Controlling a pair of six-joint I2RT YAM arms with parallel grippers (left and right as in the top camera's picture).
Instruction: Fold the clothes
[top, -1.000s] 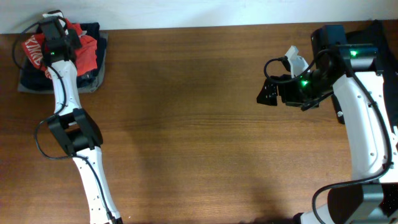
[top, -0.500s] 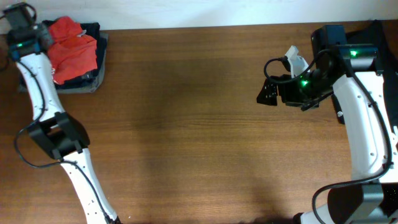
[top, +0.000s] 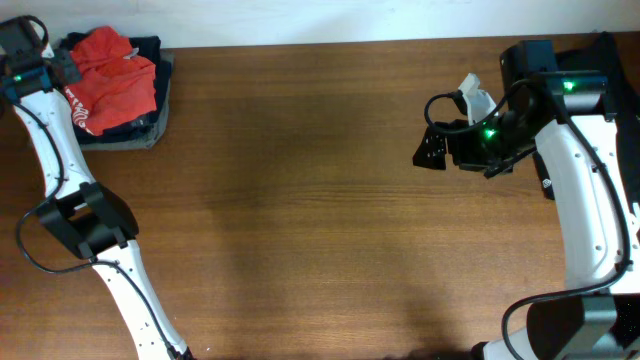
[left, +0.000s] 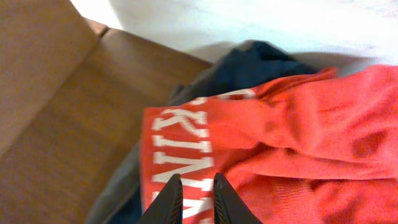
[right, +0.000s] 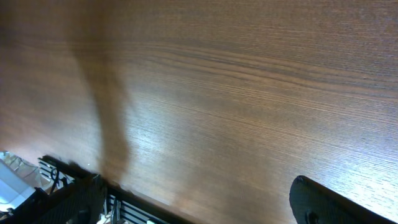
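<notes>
One red-orange T-shirt (top: 118, 78), crumpled, atop dark folded garments (top: 148, 122), far-left corner of table (top: 300, 200). Left gripper (left: 193, 198) at its lettered edge, jaws almost together; grip on cloth not determinable. Right gripper (top: 432, 148) spread wide, idle, far right. Step: pick-up. Next: draw shirt onto bare wood, spread flat.

Brown wooden table (top: 320, 200); folded dark garments (top: 135, 128) lie at its far-left corner

White block letters (left: 180, 146), only "KIN" partly readable, on the red-orange T-shirt (left: 311, 143)
</notes>
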